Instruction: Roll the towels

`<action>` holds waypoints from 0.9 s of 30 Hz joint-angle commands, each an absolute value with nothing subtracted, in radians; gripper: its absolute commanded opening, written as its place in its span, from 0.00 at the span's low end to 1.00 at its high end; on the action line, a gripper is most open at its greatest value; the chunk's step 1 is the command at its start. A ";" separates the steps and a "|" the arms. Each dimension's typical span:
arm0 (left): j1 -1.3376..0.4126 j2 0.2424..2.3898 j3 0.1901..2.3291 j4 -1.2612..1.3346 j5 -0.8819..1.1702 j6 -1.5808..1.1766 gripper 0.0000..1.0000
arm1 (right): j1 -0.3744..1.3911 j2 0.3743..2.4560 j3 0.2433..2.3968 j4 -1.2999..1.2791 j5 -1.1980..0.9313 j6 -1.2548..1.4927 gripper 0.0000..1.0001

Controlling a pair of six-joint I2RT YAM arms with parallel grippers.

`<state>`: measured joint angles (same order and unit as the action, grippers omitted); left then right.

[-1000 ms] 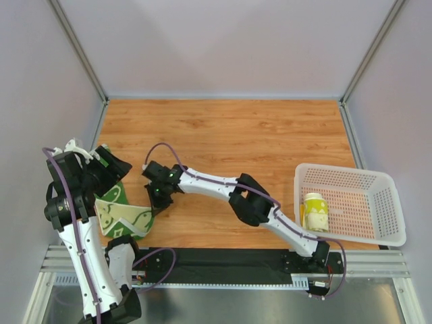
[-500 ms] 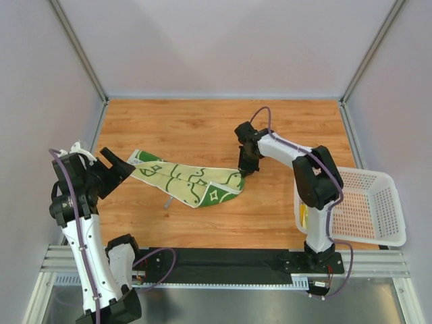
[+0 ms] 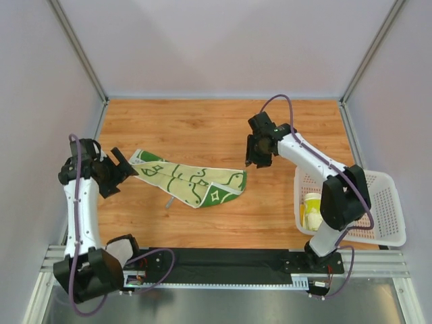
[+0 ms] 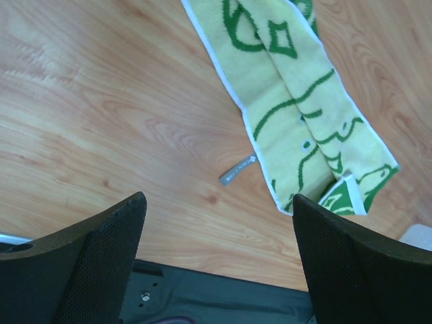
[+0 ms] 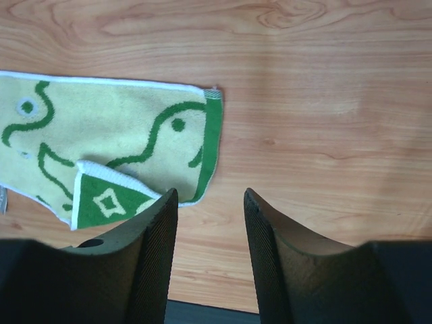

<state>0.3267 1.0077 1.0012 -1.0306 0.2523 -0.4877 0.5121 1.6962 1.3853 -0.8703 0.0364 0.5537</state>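
One towel lies spread flat on the wooden table, pale yellow with green prints. Its near right corner is folded over and shows a dark green side. A grey tag sticks out from its near edge. My left gripper hovers open just off the towel's left end, with only bare table between its fingers. Above and to the right of the towel's right end, my right gripper is open and holds nothing. A second towel, pale yellow and rolled, stands in the basket.
A white perforated basket sits at the table's right edge, beside the right arm's base. Grey walls enclose the table on three sides. A black rail runs along the near edge.
The towel, bunched up by the left arm a second ago, was drawn out rightwards and now lies flat. The right gripper has opened, let go and backed off; the left one, already open, has come down.
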 commanded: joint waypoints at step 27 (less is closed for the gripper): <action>0.245 1.730 1.310 -0.716 0.081 -0.621 0.79 | 0.492 1.841 1.419 -0.857 -0.040 0.459 0.40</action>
<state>0.2550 1.7184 1.2552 -0.7563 0.1196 -0.5854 0.4931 1.9064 1.4075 -0.8608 -0.0280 0.4870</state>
